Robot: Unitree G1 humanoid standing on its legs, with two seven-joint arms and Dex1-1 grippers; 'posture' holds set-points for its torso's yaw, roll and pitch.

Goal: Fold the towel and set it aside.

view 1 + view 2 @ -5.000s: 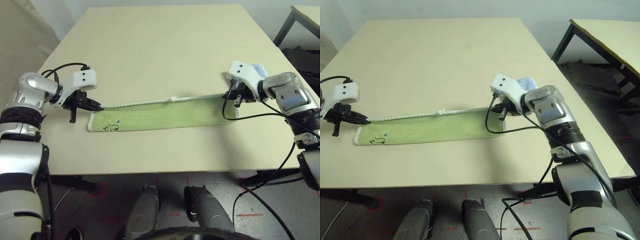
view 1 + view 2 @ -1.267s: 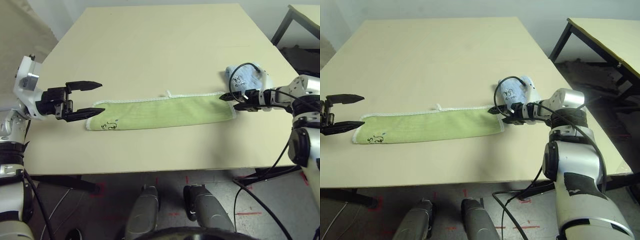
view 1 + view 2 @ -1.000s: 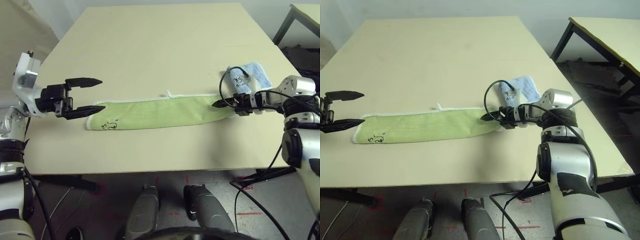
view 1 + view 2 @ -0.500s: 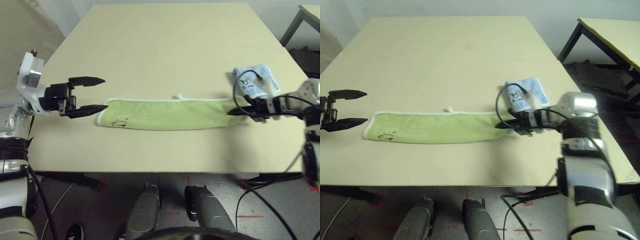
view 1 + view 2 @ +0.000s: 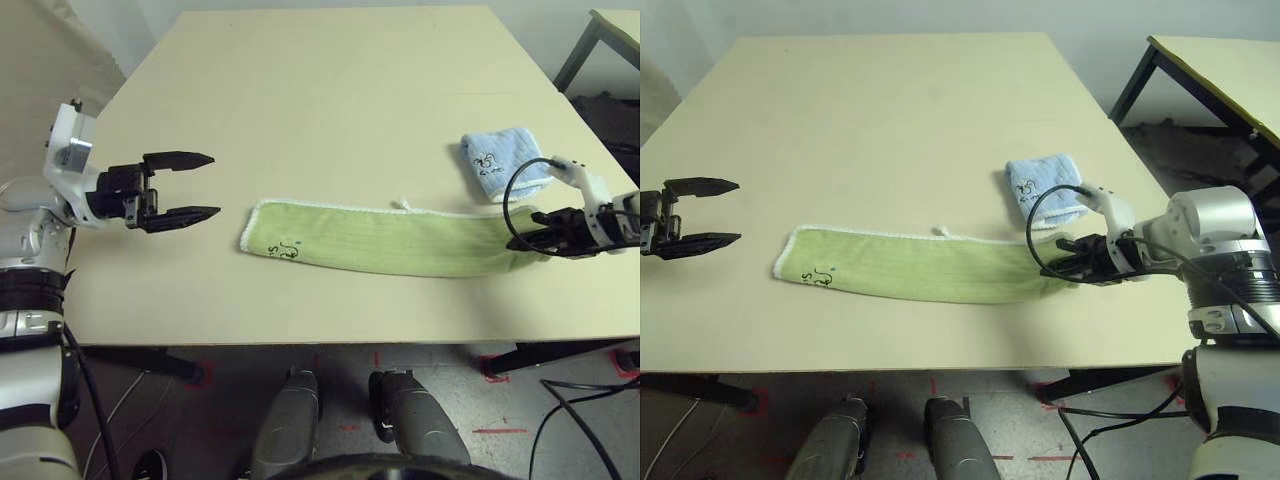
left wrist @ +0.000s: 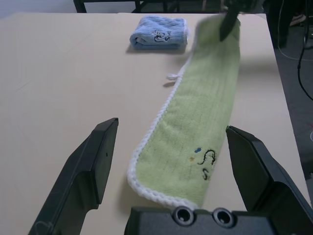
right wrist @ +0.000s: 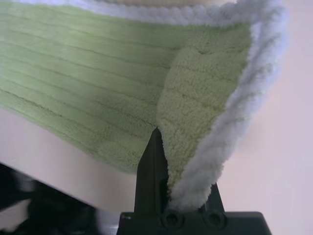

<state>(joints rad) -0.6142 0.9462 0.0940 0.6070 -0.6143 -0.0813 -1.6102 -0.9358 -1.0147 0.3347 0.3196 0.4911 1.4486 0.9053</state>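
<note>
The right claw (image 5: pixel 1065 268) is clamped on the end of the green towel (image 5: pixel 930 266), its tips buried in terry. The strip runs flat toward the left claw (image 5: pixel 205 185), which gapes wide just short of the logo end. A blue towel (image 5: pixel 1042 188) sits beside the right claw.

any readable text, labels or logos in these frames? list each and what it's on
No text reads clearly in these frames.
Green towel: small dark embroidered mark near its left end, loose curly strokes, not legible as letters.
Blue folded towel: dark embroidered mark on top, too small to read.
</note>
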